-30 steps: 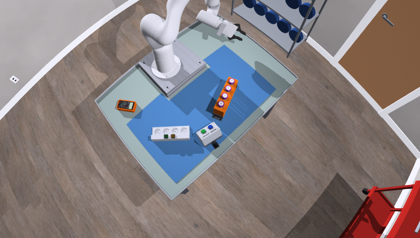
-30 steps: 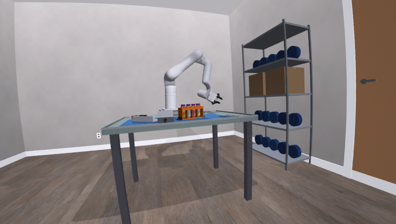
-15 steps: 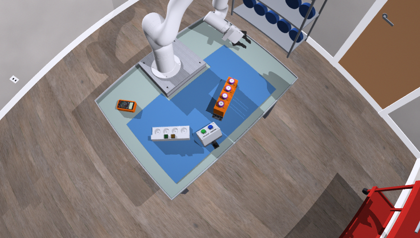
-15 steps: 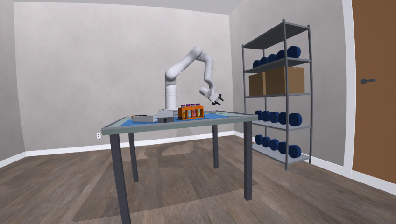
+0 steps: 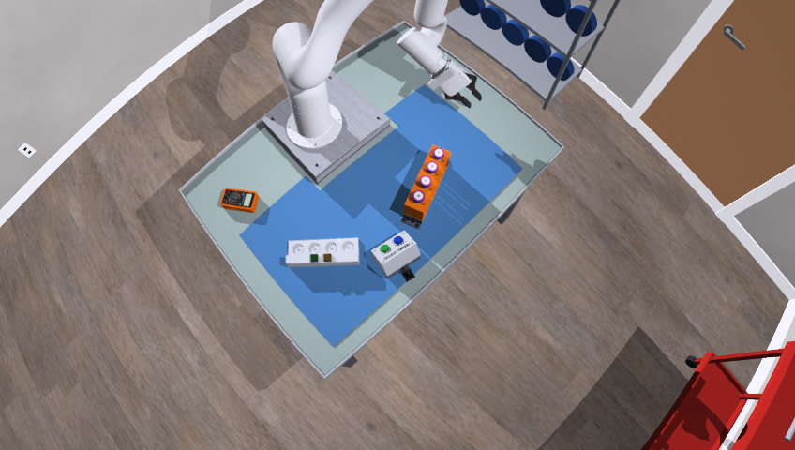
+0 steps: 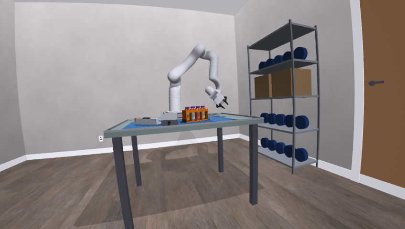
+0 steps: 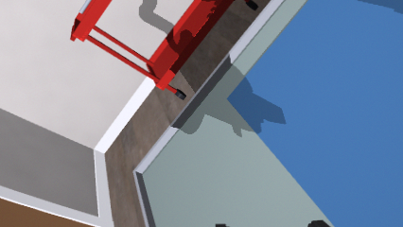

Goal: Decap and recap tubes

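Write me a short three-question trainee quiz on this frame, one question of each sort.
1. True or false: all four purple caps sit on their tubes in the orange rack.
2. Which key on the key box lies nearer the rack? A. blue key B. green key
3. Fill in: the gripper hangs above the table's far edge, holding ____.

Key
1. True; the white cap tray has nothing in its four nests.
2. A.
3. Nothing; its fingers stand partly apart in the air, well away from the rack.
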`<state>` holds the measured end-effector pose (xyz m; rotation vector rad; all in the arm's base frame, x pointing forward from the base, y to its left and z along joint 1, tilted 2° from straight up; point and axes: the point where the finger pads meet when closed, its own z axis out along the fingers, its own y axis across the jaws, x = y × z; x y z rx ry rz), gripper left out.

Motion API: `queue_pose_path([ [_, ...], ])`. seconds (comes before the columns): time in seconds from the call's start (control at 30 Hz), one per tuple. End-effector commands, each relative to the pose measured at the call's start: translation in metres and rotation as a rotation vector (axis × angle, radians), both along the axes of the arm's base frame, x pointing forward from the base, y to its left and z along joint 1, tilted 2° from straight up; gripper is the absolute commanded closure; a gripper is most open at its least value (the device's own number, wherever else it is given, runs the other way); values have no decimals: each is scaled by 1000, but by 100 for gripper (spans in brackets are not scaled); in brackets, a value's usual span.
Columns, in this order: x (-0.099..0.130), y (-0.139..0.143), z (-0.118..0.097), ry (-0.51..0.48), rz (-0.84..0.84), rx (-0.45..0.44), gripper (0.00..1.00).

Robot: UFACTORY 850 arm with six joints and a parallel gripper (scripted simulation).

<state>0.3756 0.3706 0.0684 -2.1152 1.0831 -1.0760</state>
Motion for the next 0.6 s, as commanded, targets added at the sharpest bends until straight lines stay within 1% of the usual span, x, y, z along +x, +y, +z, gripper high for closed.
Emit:
queue_pose_path([
  [0.0,11,-10,-1,38,-20,-3,54],
  [0.07,17,-16,-3,38,-20,-3,54],
  [0.37,43,-50,-7,137,-70,-11,54],
  [0.47,45,-54,-8,137,-70,-11,54],
  [0.53,51,-62,-8,175,-88,-12,54],
  [0.57,53,-66,-9,175,-88,-12,54],
])
